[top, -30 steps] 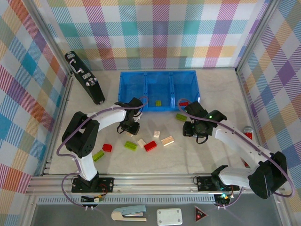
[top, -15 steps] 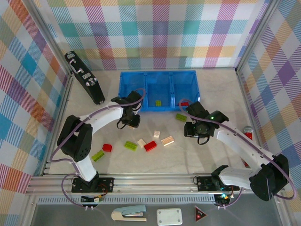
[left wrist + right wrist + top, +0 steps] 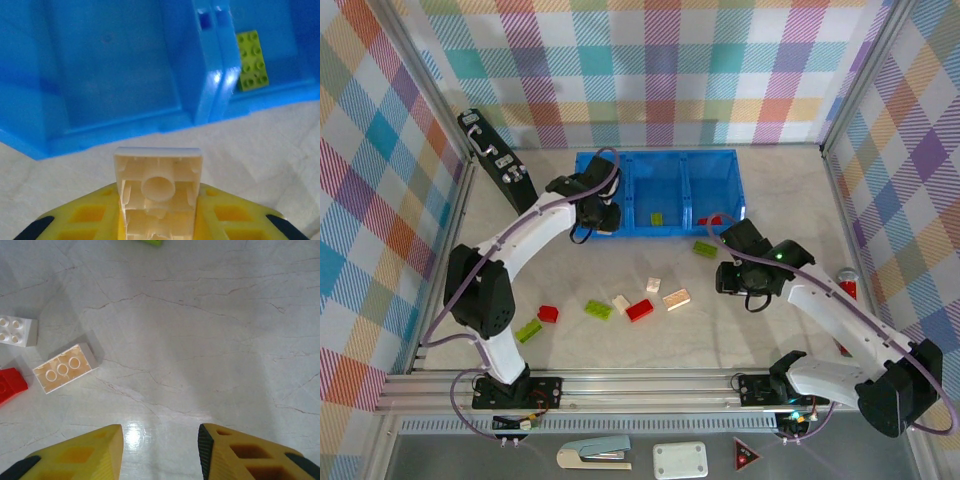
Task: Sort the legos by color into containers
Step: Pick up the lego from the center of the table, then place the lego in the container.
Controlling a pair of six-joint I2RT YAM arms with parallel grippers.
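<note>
Blue plastic forms the tray [image 3: 655, 154] of 3 containers, set toward 12 o'clock on the pale marbled table [image 3: 790, 200]. The left gripper [image 3: 595, 214] hangs at the 6 o'clock wall of the left container [image 3: 603, 180], its yellow fingers [image 3: 85, 220] clamped on a cream lego [image 3: 159, 185] held with its hollow underside toward the wrist camera. A lime lego [image 3: 660, 219] lies in the middle container [image 3: 660, 180] against its 6 o'clock wall, and a red lego [image 3: 708, 220] sits at the 6 o'clock edge of the right container [image 3: 713, 180]. The right gripper [image 3: 735, 285] hovers low over bare table at 5 o'clock of the tray, its fingers [image 3: 75, 452] parted with nothing between them. A second lime lego [image 3: 705, 248] lies on the table between that gripper and the tray. At the gripper's 9 o'clock lie an upturned cream lego [image 3: 65, 367], a pale 4-stud lego [image 3: 17, 331] and a red brick [image 3: 10, 385]; farther toward 9 o'clock are a small cream piece [image 3: 621, 303], a lime brick [image 3: 598, 309], another red brick [image 3: 549, 314] and another lime brick [image 3: 529, 330]. A black device [image 3: 500, 165] leans at 10 o'clock of the tray. Below the arm bases, at 6 o'clock, sit a stapler [image 3: 595, 455], a white box [image 3: 680, 460] and a red triangle sign [image 3: 747, 457].
</note>
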